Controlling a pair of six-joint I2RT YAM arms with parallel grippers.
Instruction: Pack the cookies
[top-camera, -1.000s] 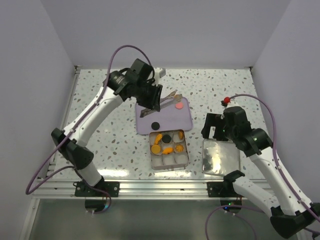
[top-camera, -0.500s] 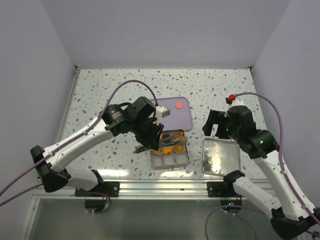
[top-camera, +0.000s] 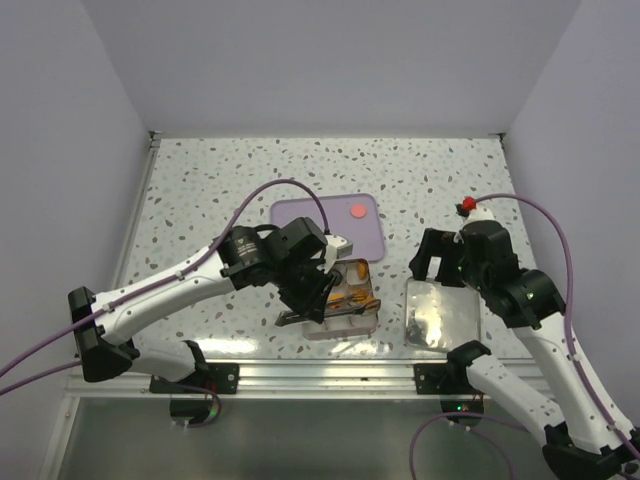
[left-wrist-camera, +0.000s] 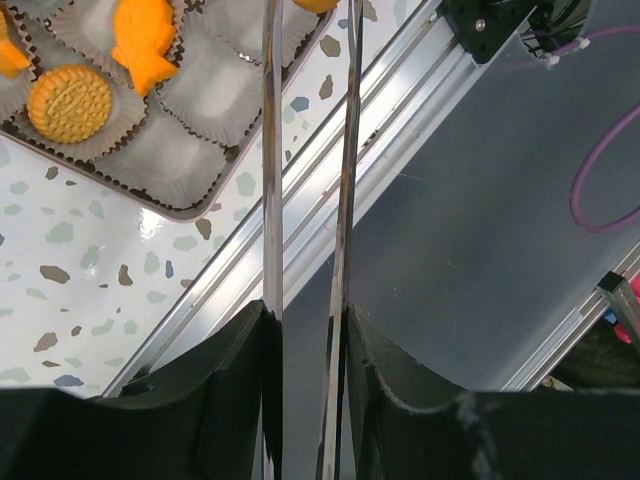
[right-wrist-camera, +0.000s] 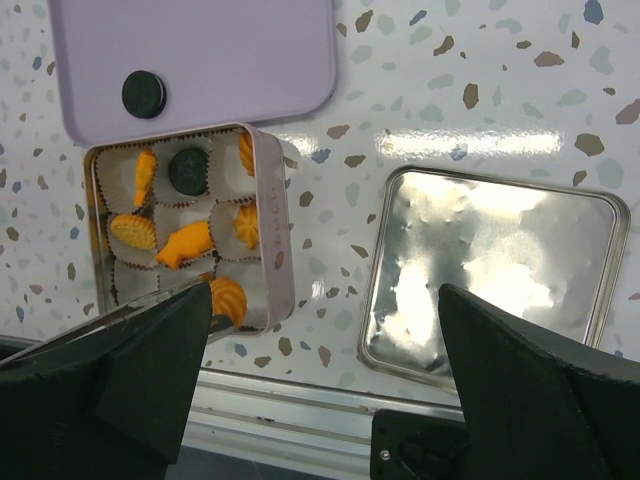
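One orange cookie (right-wrist-camera: 228, 297) sits between tongs (left-wrist-camera: 270, 150) held by left tool (left-wrist-camera: 306, 320).

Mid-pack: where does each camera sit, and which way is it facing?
Top external: above and behind, looking down on the table; left arm and right arm show.
Left wrist: on the left gripper, sighting along its tongs past the tin to the table edge.
Right wrist: over the table, facing down; open right gripper frames tin and lid.
Shared: all see the tin.
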